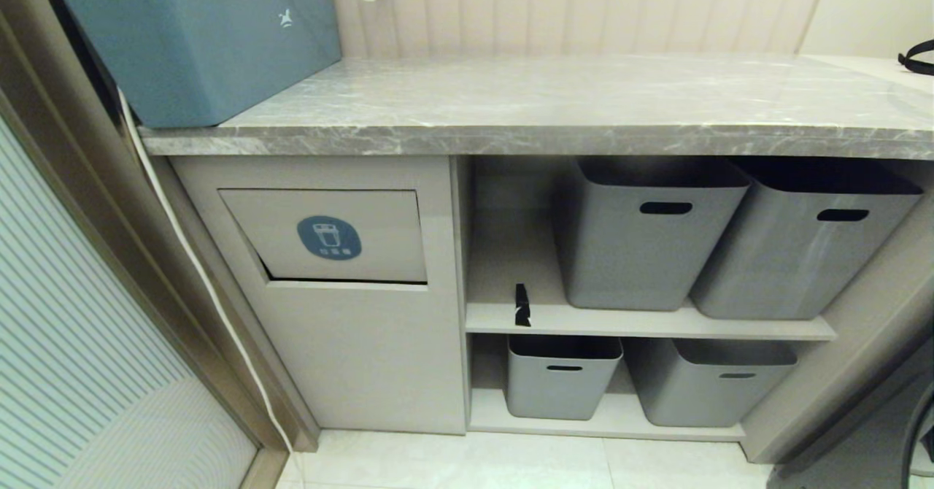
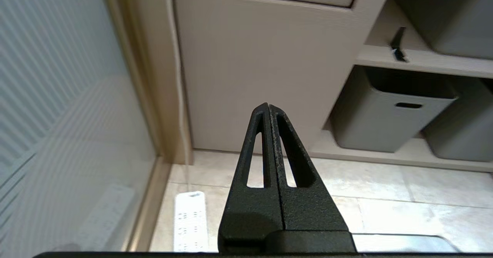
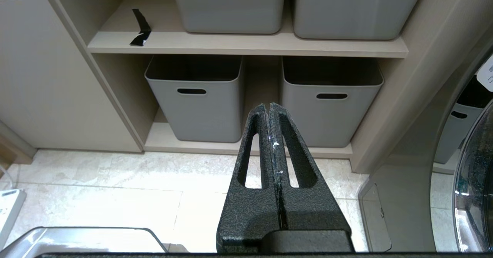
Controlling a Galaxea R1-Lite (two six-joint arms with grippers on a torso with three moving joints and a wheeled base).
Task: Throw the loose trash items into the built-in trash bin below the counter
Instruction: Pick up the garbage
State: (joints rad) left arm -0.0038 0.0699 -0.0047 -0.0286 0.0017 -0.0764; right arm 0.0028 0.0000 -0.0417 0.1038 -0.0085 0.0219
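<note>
Both grippers are hanging low above the tiled floor (image 3: 96,196), fingers pressed together and holding nothing: the left gripper (image 2: 268,106) facing the beige trash bin front (image 2: 246,69), the right gripper (image 3: 268,104) facing two lower grey tubs (image 3: 196,104). One black scrap (image 1: 522,305) is standing at the upper shelf's (image 1: 642,322) left front edge, beside the bin flap (image 1: 328,235) under the marble counter (image 1: 554,109).

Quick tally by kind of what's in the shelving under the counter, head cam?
Grey storage tubs: 4 (upper shelf and; lower shelf and)
Black strip on the upper shelf: 1
Bin flap with blue sticker: 1
Total: 6
</note>
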